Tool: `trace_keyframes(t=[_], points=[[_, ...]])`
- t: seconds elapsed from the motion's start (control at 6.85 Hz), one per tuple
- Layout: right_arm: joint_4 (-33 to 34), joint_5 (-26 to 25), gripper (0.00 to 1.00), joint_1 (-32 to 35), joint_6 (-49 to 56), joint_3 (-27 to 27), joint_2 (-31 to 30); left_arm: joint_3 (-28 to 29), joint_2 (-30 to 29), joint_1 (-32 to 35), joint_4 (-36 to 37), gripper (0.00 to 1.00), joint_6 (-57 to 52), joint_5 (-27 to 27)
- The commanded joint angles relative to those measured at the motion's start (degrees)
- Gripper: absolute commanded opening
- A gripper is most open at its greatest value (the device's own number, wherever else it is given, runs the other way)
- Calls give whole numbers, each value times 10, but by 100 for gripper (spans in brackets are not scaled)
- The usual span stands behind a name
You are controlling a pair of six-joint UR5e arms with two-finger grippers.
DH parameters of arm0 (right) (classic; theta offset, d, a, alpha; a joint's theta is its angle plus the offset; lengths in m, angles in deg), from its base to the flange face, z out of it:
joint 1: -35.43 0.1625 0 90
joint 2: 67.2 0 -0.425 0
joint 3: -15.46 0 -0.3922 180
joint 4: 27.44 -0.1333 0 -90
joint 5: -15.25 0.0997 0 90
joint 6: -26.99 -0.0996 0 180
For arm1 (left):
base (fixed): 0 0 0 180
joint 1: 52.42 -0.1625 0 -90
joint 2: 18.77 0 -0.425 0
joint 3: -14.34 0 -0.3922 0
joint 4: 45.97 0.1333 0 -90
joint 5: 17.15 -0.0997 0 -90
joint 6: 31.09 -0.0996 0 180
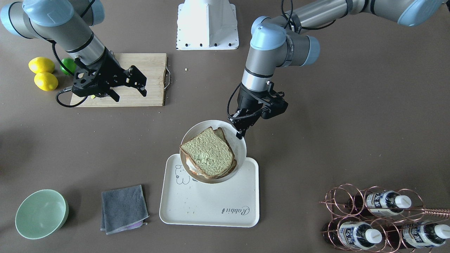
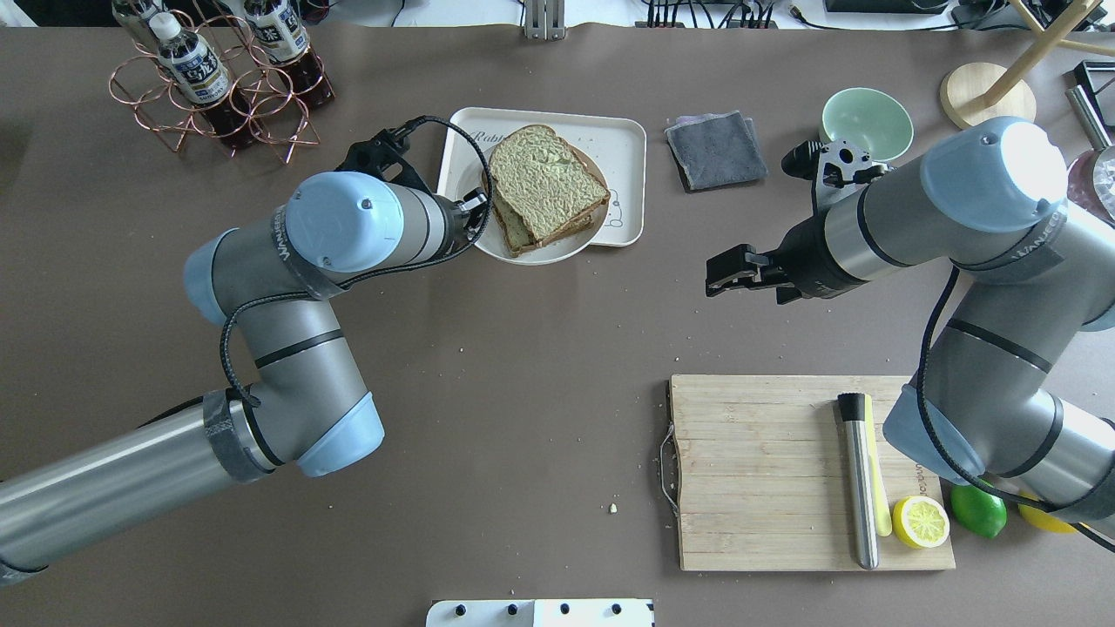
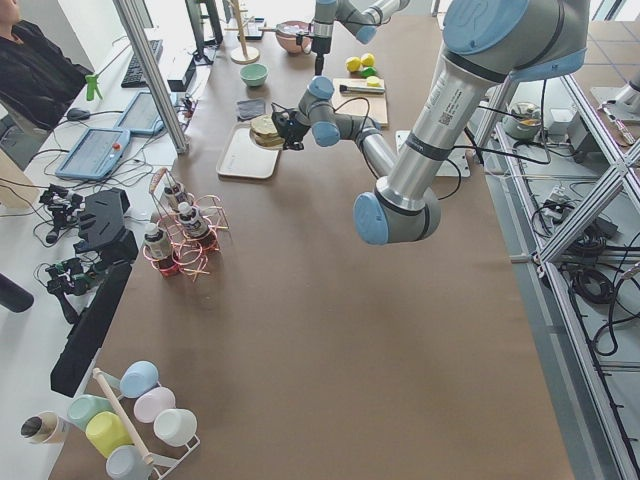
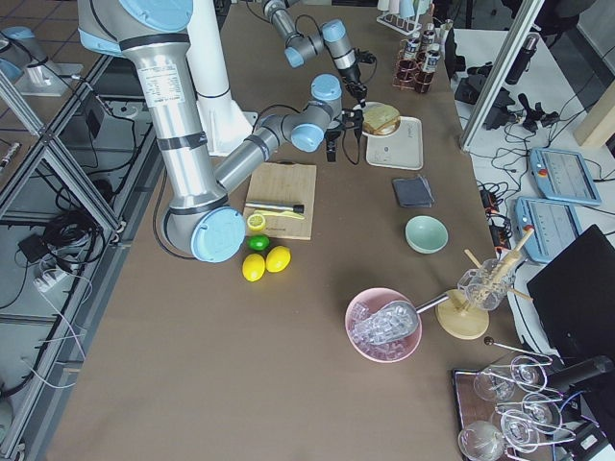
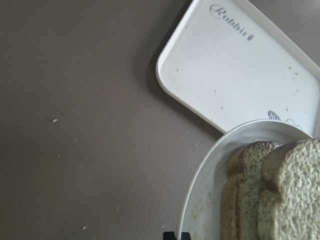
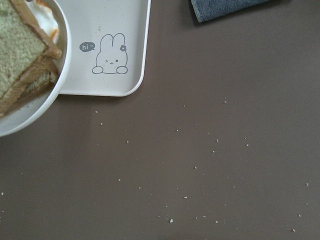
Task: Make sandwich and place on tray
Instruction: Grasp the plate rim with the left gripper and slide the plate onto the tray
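1. A cream tray [image 1: 211,207] lies on a brown worktop [image 1: 316,158]. Everything below is placed from this tray.
2. A round white plate [image 1: 242,149] is held in the air over the tray's edge nearest the robot, and part of it reaches past that edge. On the plate is the sandwich [image 1: 209,153], two bread slices stacked slightly askew.
3. The left pincer [image 1: 240,133] is clamped on the plate's rim, on the side away from the tray. The plate does not touch the tray.
4. The right pincer [image 1: 129,96] hangs well apart from the tray on the robot's right, fingers spread and holding nothing.
5. The front view shows egg white [image 1: 190,168] peeping from under the bread on the tray side. In the overhead view the left arm covers that pincer's tips.
6. The right wrist view shows a rabbit drawing [image 6: 109,55] in a tray corner and a trace of orange at the egg's edge.
7. The left wrist view shows the lettering [image 5: 229,20] "Rabbit" and crumbs on the tray.
8. A grey cloth [image 1: 123,209] lies just beside the tray on the robot's right, with a green bowl [image 1: 41,213] beyond it.
9. The overhead view shows a half lemon [image 2: 921,521] on a wooden board [image 2: 758,470], well apart from the tray.
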Motion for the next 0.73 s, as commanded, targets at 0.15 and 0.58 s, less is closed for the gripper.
trace_keyframes(t=[0.15,0.58], points=[[0,-1,99,0,5,-5,2,160,-64,11,-87,0,21,-33],[1,-2,99,0,7,-5,3,187,-68,11,-114,0,15,-42]])
